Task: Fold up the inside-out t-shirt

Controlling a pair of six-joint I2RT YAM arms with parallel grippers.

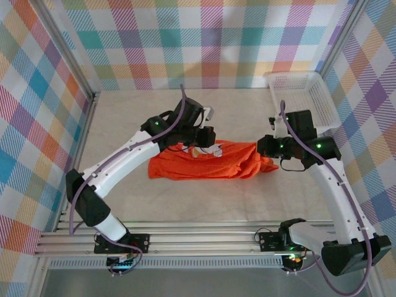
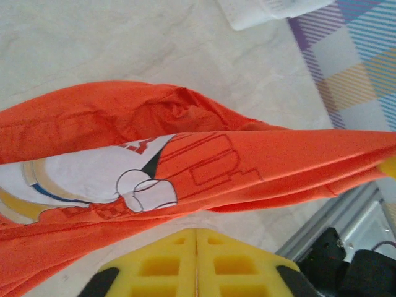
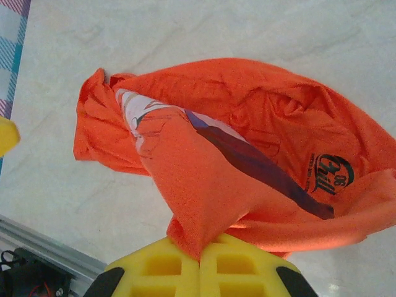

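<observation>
The inside-out t-shirt (image 1: 204,162) lies bunched in a long orange heap on the pale table top. In the left wrist view the t-shirt (image 2: 260,154) shows part of its white cartoon print. My left gripper (image 2: 197,234) hovers just short of it, its yellow jaws pressed together with no cloth between them. From above, the left gripper (image 1: 209,146) sits at the heap's far edge. My right gripper (image 3: 199,257) is shut on a fold of the t-shirt (image 3: 247,124), pulled up into a peak. Seen from the top, the right gripper (image 1: 263,148) is at the heap's right end.
A white mesh basket (image 1: 303,93) stands at the back right corner, and its edge (image 2: 266,9) shows in the left wrist view. Checked walls close in the table on three sides. An aluminium rail (image 1: 204,238) runs along the near edge.
</observation>
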